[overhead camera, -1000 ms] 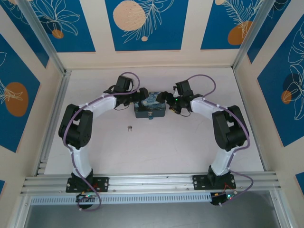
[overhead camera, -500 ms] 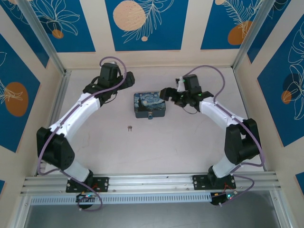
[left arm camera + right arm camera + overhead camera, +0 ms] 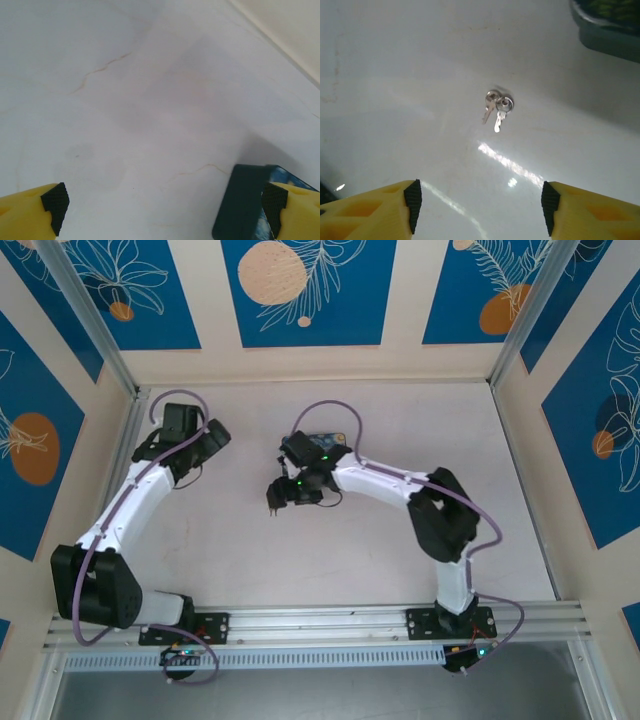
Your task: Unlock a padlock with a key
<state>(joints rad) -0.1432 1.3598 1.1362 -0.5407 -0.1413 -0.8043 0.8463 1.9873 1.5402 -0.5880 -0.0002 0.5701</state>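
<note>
**A robotics lab test cell**

Two white-and-black robot arms, the left arm (image 3: 130, 495) and the right arm (image 3: 385, 480), stand bolted to an aluminium rail (image 3: 320, 620) at the near edge of a pale, faintly veined table (image 3: 330, 560). Slotted aluminium posts (image 3: 88, 320) frame the corners. Cream walls close the bench in on three sides and carry printed blue panels (image 3: 340, 300) with orange discs and white leaf outlines. Purple cables (image 3: 329, 404) loop along each arm, and small green indicator lights (image 3: 298, 483) glow on the hardware.
</note>
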